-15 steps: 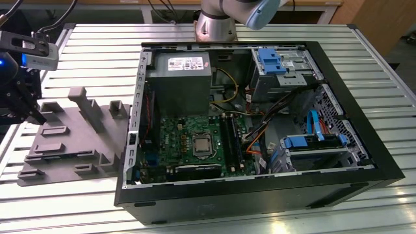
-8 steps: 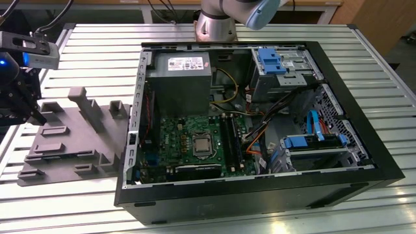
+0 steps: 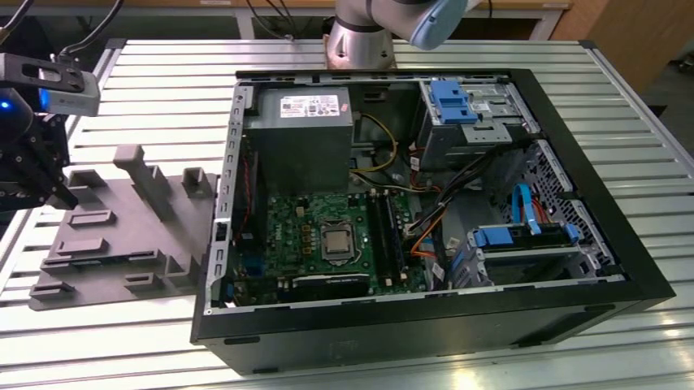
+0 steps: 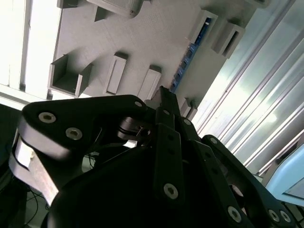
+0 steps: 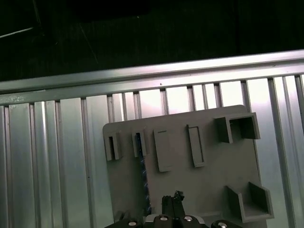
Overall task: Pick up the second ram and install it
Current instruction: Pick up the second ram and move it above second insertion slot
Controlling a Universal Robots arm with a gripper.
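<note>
Nearest the lens in both wrist views is the hand (image 4: 164, 94), poised over the grey holder tray (image 4: 142, 28). It is clenched, and nothing is visibly held. The second ram (image 5: 143, 183) stands on edge in a narrow slot of that tray, close beside the hand, with its blue edge exposed.

In the exterior view, the hand sits at the far left of the frame above the tray, which rests on the slatted counter (image 3: 162, 81). Centre frame lies the open computer case (image 3: 607, 244), with the grey power-supply box (image 3: 304, 138) above the motherboard (image 3: 288, 223) and its black memory slots (image 3: 382, 231).

We judge the ram light, stiff, thin and fragile. Take hold across its flat faces near mid-length, clear of the contact edge.
</note>
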